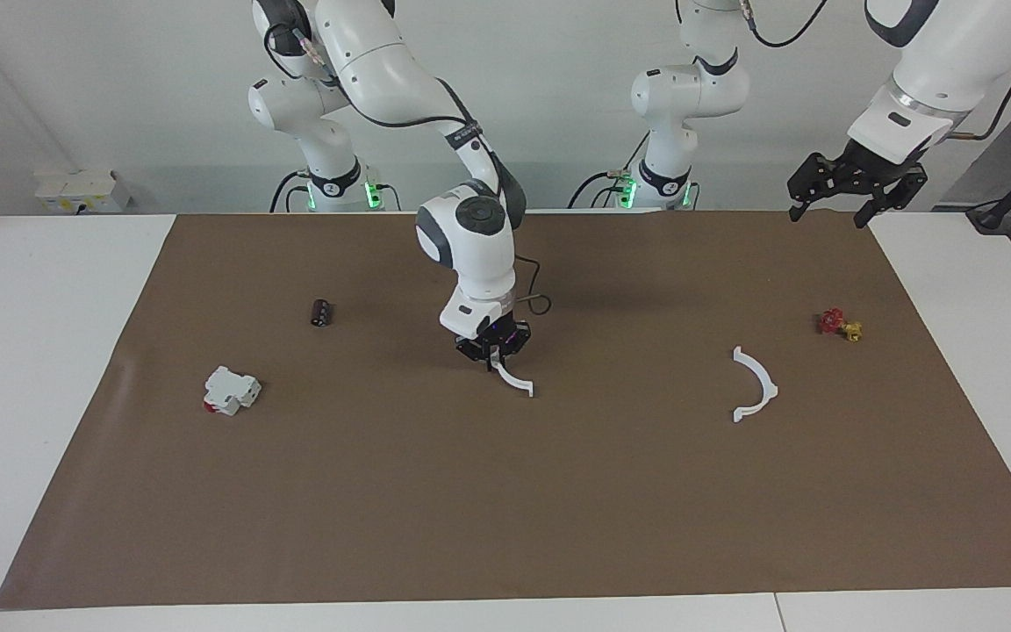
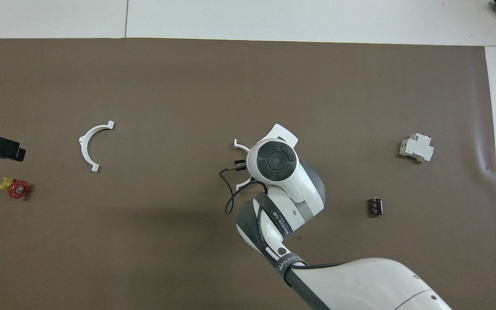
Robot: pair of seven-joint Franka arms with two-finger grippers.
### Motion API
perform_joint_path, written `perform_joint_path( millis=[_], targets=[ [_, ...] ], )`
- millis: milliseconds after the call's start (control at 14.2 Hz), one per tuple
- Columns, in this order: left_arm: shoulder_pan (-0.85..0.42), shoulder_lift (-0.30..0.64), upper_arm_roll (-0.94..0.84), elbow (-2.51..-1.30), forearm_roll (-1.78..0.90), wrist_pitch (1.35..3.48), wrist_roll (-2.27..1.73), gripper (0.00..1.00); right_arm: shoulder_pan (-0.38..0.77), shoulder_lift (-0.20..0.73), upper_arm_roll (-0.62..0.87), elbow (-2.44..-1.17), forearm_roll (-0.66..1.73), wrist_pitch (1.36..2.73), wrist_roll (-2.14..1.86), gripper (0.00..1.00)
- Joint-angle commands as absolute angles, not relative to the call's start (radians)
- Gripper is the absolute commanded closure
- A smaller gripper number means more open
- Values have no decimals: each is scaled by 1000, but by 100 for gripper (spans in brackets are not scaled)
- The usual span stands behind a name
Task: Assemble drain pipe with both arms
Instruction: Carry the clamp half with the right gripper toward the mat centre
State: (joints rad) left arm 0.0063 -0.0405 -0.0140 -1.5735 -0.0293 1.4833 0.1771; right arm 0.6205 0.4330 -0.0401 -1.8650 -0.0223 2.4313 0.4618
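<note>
Band on right arm point(image 2: 286, 259): white lettering, partly legible, reads roughly "WANJEED".
Second band on same arm point(image 2: 277, 218): similar lettering, too small to confirm.
Other items: no legible text.
</note>
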Motion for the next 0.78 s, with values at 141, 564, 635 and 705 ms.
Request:
perform_joint_path(
  millis=[141,564,635,705],
  targets=[
    [3,-49,-11,-1578,-17,1473,167,0,620,436,-41,-1893,-44,2485,482,79],
    [3,-49,-11,-1578,-17,1473,167,0,620,436,-41,-1890,-44,2482,476,0],
    [3,-49,-11,-1578,-17,1473,167,0,618,436,-41,-1885,-44,2474,482,0],
    [3,-48,-11,-1578,-17,1473,167,0,617,430,-41,-1882,-43,2468,485,0]
  ],
)
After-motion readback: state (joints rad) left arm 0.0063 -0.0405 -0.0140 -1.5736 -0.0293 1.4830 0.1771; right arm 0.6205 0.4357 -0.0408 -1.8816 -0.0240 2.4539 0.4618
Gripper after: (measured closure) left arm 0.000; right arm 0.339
